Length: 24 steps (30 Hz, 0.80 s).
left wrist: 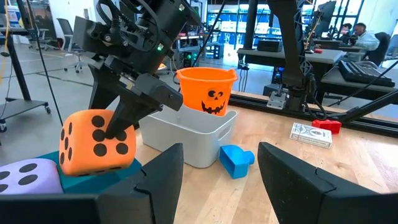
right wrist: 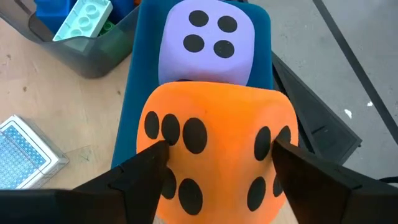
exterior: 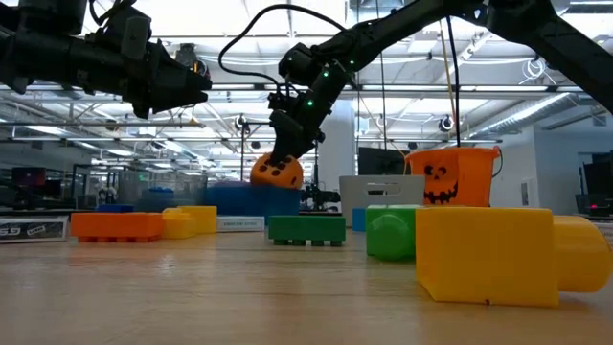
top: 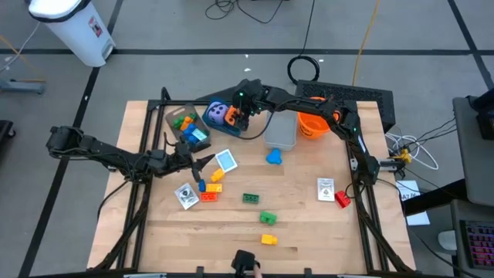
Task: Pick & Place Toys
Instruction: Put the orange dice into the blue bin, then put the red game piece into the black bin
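Upper centre of the high view: the right gripper [right wrist: 214, 168] pinches a soft, rounded orange spotted die [right wrist: 214, 149] over the teal box [right wrist: 140, 81] — beside the purple spotted die [right wrist: 208, 40]. The left gripper [left wrist: 217, 180] hangs spread, empty.

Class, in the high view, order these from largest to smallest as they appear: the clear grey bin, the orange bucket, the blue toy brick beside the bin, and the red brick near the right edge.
1. Clear grey bin
2. Orange bucket
3. Blue toy brick
4. Red brick

The two bricks look close in size; that order is unsure.
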Motion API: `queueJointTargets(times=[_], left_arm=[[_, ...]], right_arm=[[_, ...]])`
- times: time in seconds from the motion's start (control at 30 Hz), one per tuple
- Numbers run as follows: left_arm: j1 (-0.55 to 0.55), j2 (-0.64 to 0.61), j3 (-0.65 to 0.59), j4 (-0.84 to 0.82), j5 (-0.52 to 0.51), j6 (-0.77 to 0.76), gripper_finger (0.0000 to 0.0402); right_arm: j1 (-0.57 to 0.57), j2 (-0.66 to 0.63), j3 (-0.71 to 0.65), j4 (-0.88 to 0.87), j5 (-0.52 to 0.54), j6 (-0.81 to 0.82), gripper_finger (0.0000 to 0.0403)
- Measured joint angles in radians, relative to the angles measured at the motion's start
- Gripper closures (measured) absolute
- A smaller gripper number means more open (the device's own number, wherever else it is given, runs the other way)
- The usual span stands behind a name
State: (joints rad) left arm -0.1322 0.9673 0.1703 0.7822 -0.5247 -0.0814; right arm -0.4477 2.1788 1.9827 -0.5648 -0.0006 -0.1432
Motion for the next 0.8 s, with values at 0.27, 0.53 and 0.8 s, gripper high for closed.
queueJointTargets(times=[0.27, 0.53, 0.8], left_arm=[[0.0, 0.0, 0.0, 0.0, 0.0, -0.001, 0.0185], [0.0, 0.0, 0.0, 0.0, 0.0, -0.002, 0.0185], [0.0, 0.0, 0.0, -0.001, 0.0, -0.002, 0.0185]], right_arm=[[0.0, -0.004, 0.0, 0.028, 0.0, -0.012, 0.0074], [0.031, -0.051, -0.002, 0.007, 0.0, -0.084, 0.0073], [0.106, -0.155, -0.001, -0.094, -0.126, -0.059, 0.0076]])
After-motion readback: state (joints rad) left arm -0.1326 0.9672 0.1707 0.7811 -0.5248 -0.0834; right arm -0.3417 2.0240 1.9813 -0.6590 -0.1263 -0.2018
